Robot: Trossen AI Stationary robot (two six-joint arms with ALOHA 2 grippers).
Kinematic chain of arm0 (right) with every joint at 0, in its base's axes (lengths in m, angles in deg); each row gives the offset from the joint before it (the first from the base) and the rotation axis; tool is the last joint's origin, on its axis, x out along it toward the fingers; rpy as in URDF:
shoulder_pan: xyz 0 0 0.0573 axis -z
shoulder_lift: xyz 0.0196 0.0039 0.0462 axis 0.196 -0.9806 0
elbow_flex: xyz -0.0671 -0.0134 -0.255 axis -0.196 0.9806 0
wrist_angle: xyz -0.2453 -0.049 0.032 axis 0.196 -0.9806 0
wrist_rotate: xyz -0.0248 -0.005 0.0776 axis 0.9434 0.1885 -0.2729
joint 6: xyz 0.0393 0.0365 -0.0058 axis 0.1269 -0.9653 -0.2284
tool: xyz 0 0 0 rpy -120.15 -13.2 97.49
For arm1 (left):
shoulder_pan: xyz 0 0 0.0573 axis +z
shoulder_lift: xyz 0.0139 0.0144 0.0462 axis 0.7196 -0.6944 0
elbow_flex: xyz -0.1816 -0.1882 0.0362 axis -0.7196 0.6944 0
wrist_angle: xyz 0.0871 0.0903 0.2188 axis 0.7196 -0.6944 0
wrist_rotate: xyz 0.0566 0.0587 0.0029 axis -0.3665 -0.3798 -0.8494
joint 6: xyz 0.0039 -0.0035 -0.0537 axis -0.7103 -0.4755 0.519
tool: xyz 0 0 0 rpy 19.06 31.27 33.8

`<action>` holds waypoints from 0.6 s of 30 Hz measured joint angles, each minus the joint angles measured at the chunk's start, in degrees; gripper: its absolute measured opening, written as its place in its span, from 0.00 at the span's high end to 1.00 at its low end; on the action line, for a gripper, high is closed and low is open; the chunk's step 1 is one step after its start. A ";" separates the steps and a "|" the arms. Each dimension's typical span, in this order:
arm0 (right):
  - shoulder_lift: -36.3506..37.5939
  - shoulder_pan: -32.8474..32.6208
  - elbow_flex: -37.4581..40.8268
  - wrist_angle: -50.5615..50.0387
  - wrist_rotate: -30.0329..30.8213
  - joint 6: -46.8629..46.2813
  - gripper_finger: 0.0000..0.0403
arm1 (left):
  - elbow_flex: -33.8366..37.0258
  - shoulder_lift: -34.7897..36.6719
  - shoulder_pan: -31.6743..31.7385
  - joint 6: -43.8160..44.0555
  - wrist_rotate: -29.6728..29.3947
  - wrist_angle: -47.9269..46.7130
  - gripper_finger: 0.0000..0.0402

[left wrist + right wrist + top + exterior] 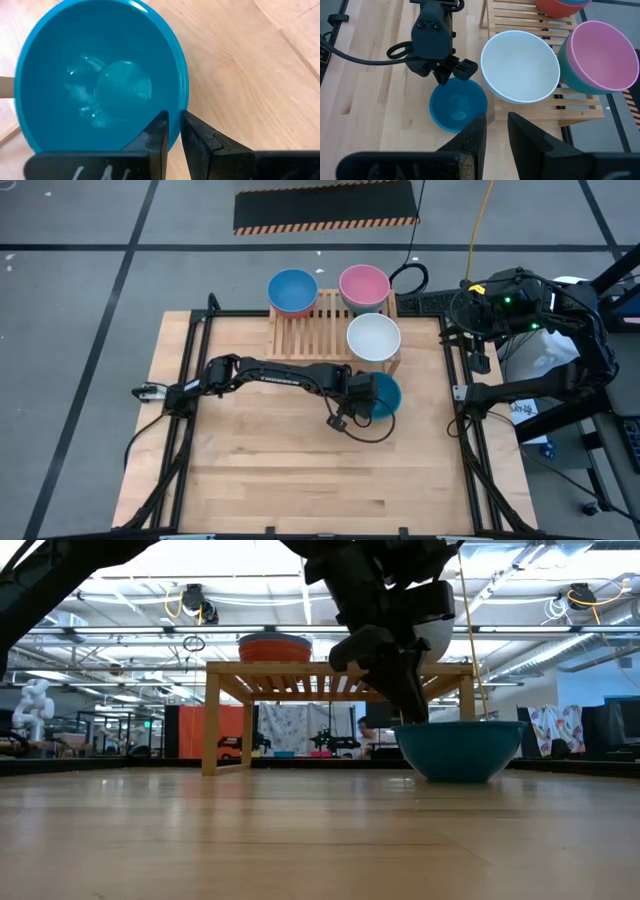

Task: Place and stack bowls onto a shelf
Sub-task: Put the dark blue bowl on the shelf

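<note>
The left gripper [362, 402] reached across the wooden table [250, 470] to the teal bowl [383, 395]. The bowl sat flat on the table, just in front of the shelf [310, 330] at its right end. The gripper's two dark fingers [160, 137] were at the rim of the teal bowl, slightly apart and not yet closed on it. From table height, the arm came down from above onto the bowl's near-left edge, and the bowl's bottom looked to be resting on the wood.

The shelf stood at the back of the table. A light blue bowl [292, 291] sat on its back left part, with a red bowl [555, 6] under it. A pink bowl [364, 286] sat on its back right part, inside a darker bowl [567, 75]. A white bowl [373, 338] sat on the front right part of the shelf, just behind the teal bowl.

The right gripper [495, 127] waited off to the right side, high above the table and well away from the bowls. Its fingers stood a little apart and held nothing.
</note>
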 joint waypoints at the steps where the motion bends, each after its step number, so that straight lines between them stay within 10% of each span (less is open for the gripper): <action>1: 0.00 0.00 0.00 0.00 0.00 -0.03 0.81 | 0.00 0.00 -0.11 0.05 -0.05 -0.07 0.86; 18: 0.00 0.00 -0.02 0.00 0.00 -0.12 0.81 | -1.01 0.66 -3.48 -1.26 -2.72 -3.61 0.96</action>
